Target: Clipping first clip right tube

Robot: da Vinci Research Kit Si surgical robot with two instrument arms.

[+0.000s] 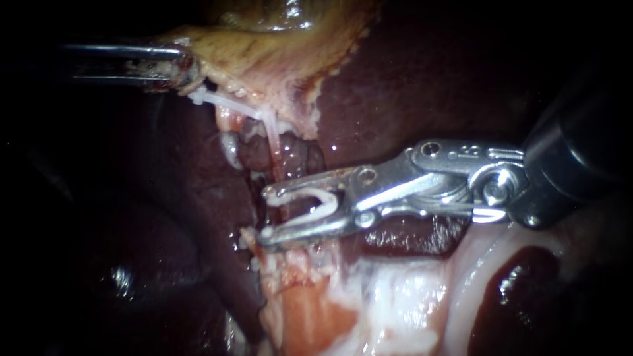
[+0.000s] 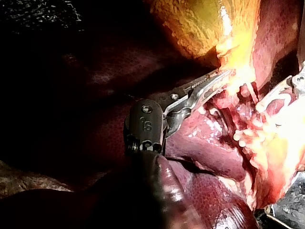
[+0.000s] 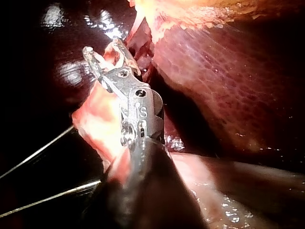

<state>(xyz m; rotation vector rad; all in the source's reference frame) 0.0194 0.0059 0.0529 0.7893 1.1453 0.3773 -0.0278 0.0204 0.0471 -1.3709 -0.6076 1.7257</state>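
Right instrument [image 1: 264, 216] in from 3 o'clock, and its hand stood wide at the centre of the endoscope view; between the jaws sat a white clip [image 1: 321, 203], legs spread, not yet squeezed; the hand held that clip and nothing else.

The tube [image 1: 272, 148] was pale and pink; it ran down from about 12 o'clock of the hand and dropped into the gap near the jaw tips. Whether it lay fully inside the clip's legs could not be told; nor could I say for sure that it was the right tube.

Over at 10 o'clock the left instrument [image 1: 184, 69] came in from 9 o'clock, its hand clamped on the lower edge of the gallbladder [image 1: 264, 53], drawing it off the liver [image 1: 409, 86]; the left wrist view showed the same, jaws closed on yellow tissue.

Progress, as I judged it: approach made, hand straddling the tube, tissue held taut. No clip showed on the tube anywhere, so the clipping itself was not done. Still left were seating the tube deep between the legs, closing the hand to lock the clip, then opening and backing off.

Writing: no label or brand showed on the tissue or around it; the stamped marks on the instruments' wrists I left unread.
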